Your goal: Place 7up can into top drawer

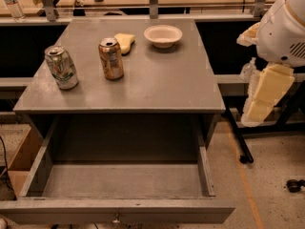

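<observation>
The 7up can (61, 67), silvery-white with green markings and slightly dented, stands upright near the left edge of the grey tabletop (162, 82). The top drawer (143, 211) is pulled wide open below the table's front edge; its grey inside holds nothing, and a small knob sits at the centre of its front panel. My gripper (253, 114), with cream-yellow padding, hangs pointing down off the table's right side, level with the front edge. It is far from the can and holds nothing that I can see.
A golden-brown can (111, 58) stands right of the 7up can. A yellow sponge (125, 42) and a white bowl (163, 36) lie at the back. A cardboard box (19, 161) sits on the floor at the left. Black frame legs (238, 137) stand at the right.
</observation>
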Action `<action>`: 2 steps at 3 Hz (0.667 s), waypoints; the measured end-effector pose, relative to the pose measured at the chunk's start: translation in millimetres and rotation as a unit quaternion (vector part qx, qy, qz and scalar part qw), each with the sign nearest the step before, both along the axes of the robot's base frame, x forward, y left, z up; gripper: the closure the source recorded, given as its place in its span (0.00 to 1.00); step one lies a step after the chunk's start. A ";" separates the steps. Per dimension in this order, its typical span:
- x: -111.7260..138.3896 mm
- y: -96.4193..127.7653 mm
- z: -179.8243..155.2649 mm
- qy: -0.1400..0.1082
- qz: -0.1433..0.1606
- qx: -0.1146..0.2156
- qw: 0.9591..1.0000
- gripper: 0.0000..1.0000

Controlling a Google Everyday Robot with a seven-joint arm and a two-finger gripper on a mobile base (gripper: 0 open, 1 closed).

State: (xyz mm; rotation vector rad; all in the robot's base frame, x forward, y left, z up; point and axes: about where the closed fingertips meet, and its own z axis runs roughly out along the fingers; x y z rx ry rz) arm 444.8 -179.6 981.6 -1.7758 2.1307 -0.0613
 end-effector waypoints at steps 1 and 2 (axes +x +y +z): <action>16.5 56.4 19.4 -0.026 0.068 0.044 0.996 0.00; 38.5 109.8 41.7 -0.052 0.135 0.073 0.987 0.00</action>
